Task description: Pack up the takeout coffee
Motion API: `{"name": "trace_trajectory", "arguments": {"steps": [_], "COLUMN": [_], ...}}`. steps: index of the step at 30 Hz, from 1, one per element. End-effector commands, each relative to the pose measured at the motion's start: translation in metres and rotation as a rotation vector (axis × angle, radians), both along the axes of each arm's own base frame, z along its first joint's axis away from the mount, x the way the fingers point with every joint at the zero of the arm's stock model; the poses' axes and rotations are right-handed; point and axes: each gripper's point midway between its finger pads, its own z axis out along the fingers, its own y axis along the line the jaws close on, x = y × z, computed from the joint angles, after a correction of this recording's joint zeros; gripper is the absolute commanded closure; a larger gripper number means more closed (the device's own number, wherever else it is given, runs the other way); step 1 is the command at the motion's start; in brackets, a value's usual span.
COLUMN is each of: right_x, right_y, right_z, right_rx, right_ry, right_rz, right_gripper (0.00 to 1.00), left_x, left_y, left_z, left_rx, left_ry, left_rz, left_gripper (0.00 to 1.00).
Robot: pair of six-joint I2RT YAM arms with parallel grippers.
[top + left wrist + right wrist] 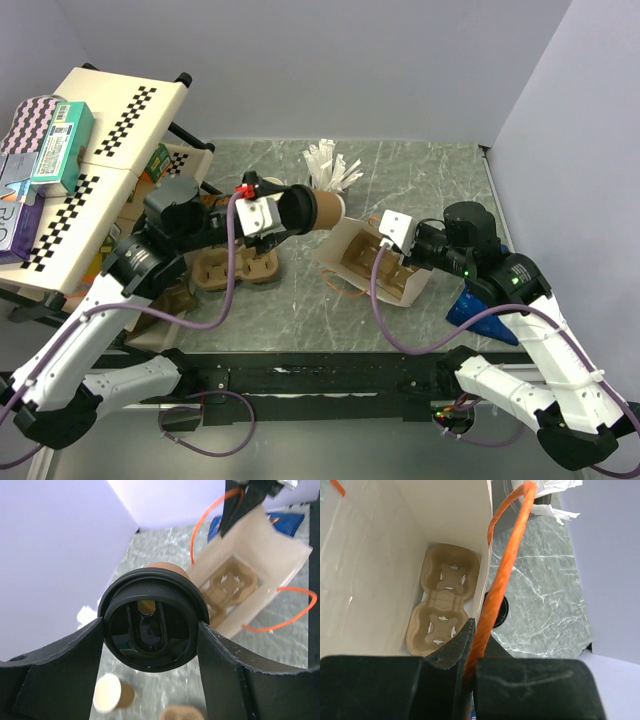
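Our left gripper (297, 212) clamps the lidded coffee cup (150, 625) sideways; right gripper (470, 632) pinches the paper bag (380, 555) wall. We fear the cup clips the rim, missing the cup carrier (445, 600).

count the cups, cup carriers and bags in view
kraft cups: 2 (lidded cup held up, open cup)
cup carriers: 2 (bagged carrier, loose carrier)
paper bag: 1
total: 5
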Motion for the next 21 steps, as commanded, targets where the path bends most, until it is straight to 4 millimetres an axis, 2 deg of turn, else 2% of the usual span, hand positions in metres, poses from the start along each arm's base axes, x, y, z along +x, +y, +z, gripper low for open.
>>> {"name": "trace_trajectory", "arguments": {"steps": [1, 9, 15, 19, 21], "right_x": [0.000, -0.003, -0.002, -0.001, -0.002], "right_y": [0.007, 0.010, 0.009, 0.010, 0.012], "right_z": [0.024, 0.023, 0.018, 0.020, 0.022], "right_rx": [0.053, 0.102, 0.115, 0.123, 0.122], "right_ry": [-0.062, -0.030, -0.024, -0.025, -0.029], "right_rz": [0.020, 0.007, -0.018, -0.015, 0.000], "right_gripper": [1.00, 1.00, 1.00, 1.00, 1.00], "left_x": [-0.004, -0.024, -0.031, -0.038, -0.040], "left_y": [-0.023, -0.044, -0.056, -0.060, -0.065], "left_z": [0.026, -0.004, -0.030, -0.041, -0.052], "left_rx": [-0.058, 0.070, 0.196, 0.235, 0.265], "left_ry": [-0.037, -0.214, -0.319, -0.321, -0.285], "left_rz": [-0.118, -0.275, -0.382, -0.450, -0.485], "left_gripper": [0.99, 0.99, 0.99, 0.99, 0.99]}}
